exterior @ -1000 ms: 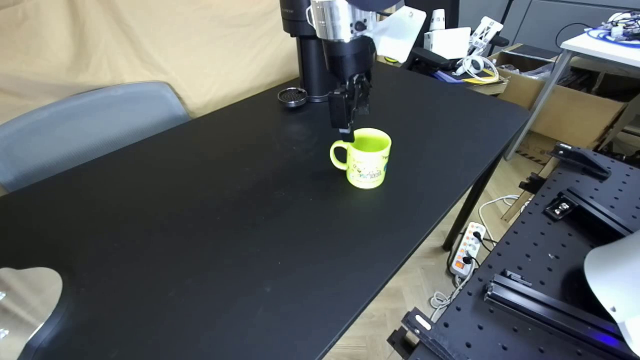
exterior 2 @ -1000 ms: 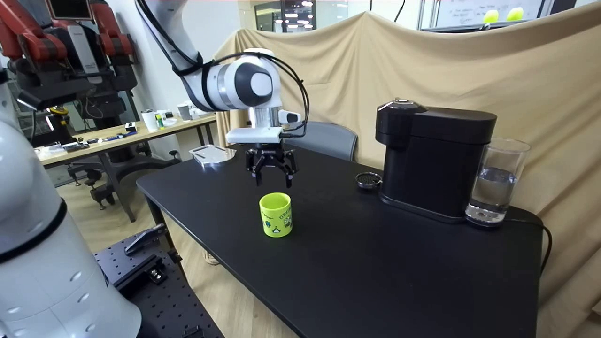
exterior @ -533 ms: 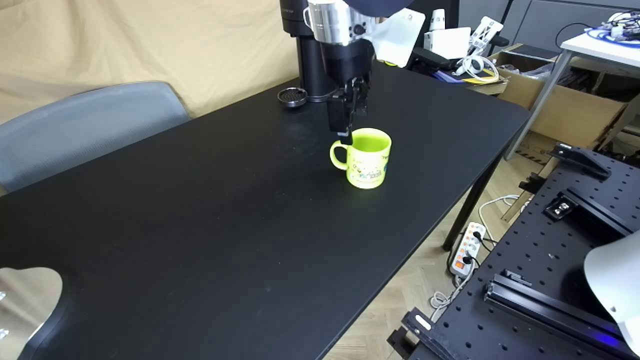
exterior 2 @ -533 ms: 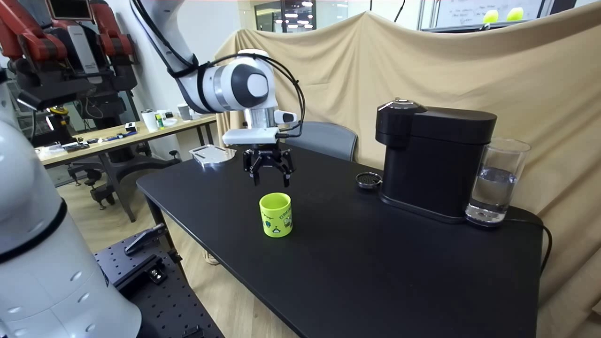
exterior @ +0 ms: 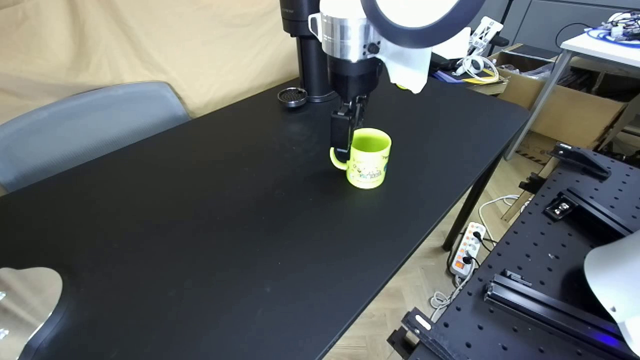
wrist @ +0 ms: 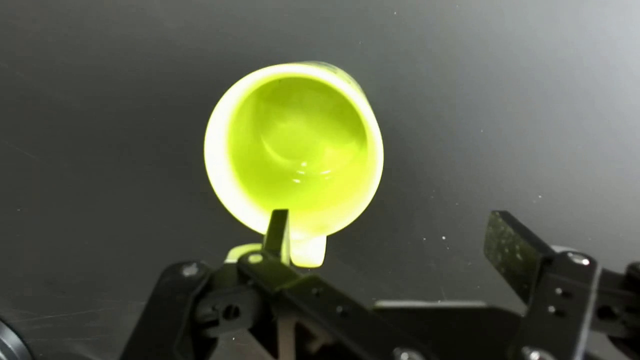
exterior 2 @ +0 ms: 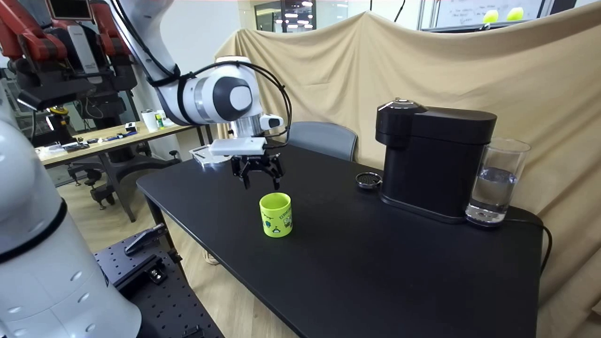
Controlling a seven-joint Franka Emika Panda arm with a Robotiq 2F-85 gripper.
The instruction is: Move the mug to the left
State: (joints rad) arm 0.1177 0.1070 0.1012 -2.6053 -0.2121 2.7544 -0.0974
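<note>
The lime-green mug stands upright on the black table in both exterior views (exterior: 369, 167) (exterior 2: 276, 217). Its handle points left in an exterior view, and in the wrist view it points toward the gripper. The wrist view looks down into the mug (wrist: 305, 125), which looks empty. My gripper is open with nothing between its fingers (wrist: 390, 215). In the wrist view the left finger overlaps the rim beside the handle, and the right finger is well right of the mug. In both exterior views the gripper (exterior: 345, 147) (exterior 2: 262, 186) is at the handle side, above the table. Contact is not clear.
A black coffee machine (exterior 2: 436, 159) stands on the table with a tall glass of water (exterior 2: 497, 192) beside it. A small round metal dish (exterior 2: 368, 180) lies at its base. A shiny metal plate (exterior: 30, 300) lies at the table's far end. A chair (exterior: 90, 125) stands behind.
The arm has moved left and slightly down in an exterior view, and the gripper sits a little lower, now overlapping the handle in an exterior view. The mug has not moved. The gripper stays open.
</note>
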